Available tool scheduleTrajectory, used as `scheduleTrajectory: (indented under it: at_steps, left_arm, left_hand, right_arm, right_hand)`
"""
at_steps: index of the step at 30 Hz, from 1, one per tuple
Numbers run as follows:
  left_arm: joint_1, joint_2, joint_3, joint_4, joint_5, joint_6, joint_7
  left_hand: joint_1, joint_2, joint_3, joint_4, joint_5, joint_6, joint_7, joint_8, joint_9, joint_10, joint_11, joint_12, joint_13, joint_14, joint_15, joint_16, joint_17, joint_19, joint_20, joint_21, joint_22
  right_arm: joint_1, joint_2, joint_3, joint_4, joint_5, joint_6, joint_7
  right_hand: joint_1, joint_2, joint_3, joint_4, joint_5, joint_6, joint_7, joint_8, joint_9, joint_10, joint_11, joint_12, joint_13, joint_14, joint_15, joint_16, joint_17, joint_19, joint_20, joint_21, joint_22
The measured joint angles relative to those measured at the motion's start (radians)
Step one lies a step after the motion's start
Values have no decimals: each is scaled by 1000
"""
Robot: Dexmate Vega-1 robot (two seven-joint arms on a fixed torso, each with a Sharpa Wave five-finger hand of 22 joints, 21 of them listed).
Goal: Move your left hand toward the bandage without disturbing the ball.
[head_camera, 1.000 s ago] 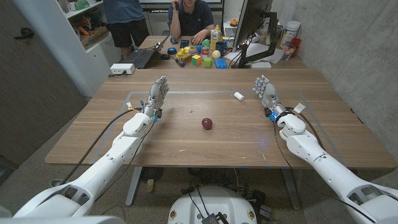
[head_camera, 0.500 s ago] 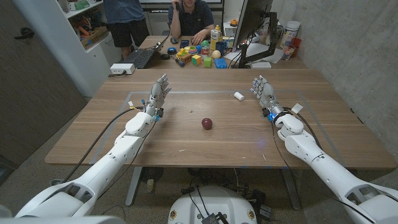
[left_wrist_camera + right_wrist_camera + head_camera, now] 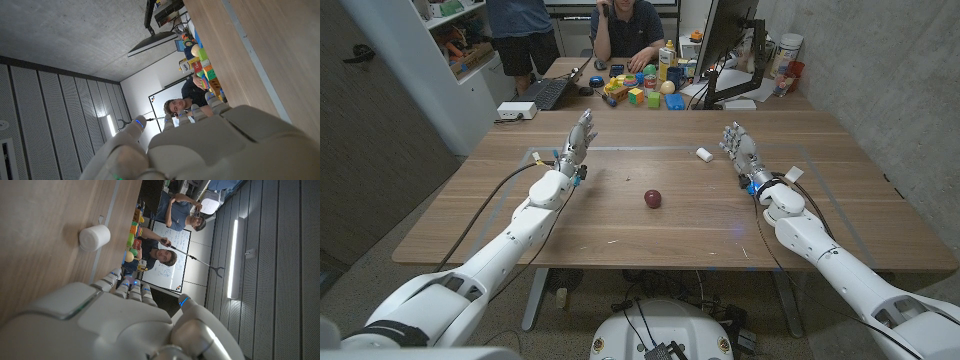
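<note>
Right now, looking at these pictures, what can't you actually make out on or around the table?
- Bandage: too small in the head view to show its wrap or end.
- Ball: its far side is hidden from the head view.
- Right hand: its palm is hidden by its own back.

1. Ball (image 3: 652, 198) lies mid-table (image 3: 620, 225)
2. Bandage roll (image 3: 703, 154) sits at the ball's 1 o'clock, well apart
3. Left hand (image 3: 579, 142) at the ball's 10 o'clock
4. Right hand (image 3: 741, 148) just beside the roll, at its 3 o'clock
</note>
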Motion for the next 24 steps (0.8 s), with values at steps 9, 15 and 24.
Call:
scheduleTrajectory:
  at_steps: [9, 15, 24]
  left_arm:
    - [-151, -48, 54, 185, 67, -45, -47]
    - [-213, -45, 90, 210, 124, -26, -50]
    - [-258, 2, 141, 111, 239, 119, -16]
  left_hand:
    - [23, 9, -1, -24, 0, -1, -31, 0, 0, 0, -15, 0, 0, 8, -8, 0, -7, 12, -12, 0, -4]
    - [46, 17, 7, -51, 0, -3, -33, 0, 0, 9, -30, 0, 1, 17, -9, -6, -7, 18, -18, 0, -8]
    - [101, 39, 19, -116, 0, -3, -32, 0, 5, 24, -44, 0, 3, 28, -9, -22, -7, 25, -25, -9, -17]
  right_arm:
    - [11, 12, -17, 21, -19, 9, 6]
    - [17, 19, -24, 35, -25, 15, 14]
    - [22, 24, -29, 48, -26, 21, 23]
  right_hand:
    - [0, 0, 0, 0, 0, 0, 0, 0, 0, 0, 0, 0, 0, 0, 0, 0, 0, 0, 0, 0, 0]
    - [0, 0, 0, 0, 0, 0, 0, 0, 0, 0, 0, 0, 0, 0, 0, 0, 0, 0, 0, 0, 0]
    - [0, 0, 0, 0, 0, 0, 0, 0, 0, 0, 0, 0, 0, 0, 0, 0, -3, 0, 0, 0, 0]
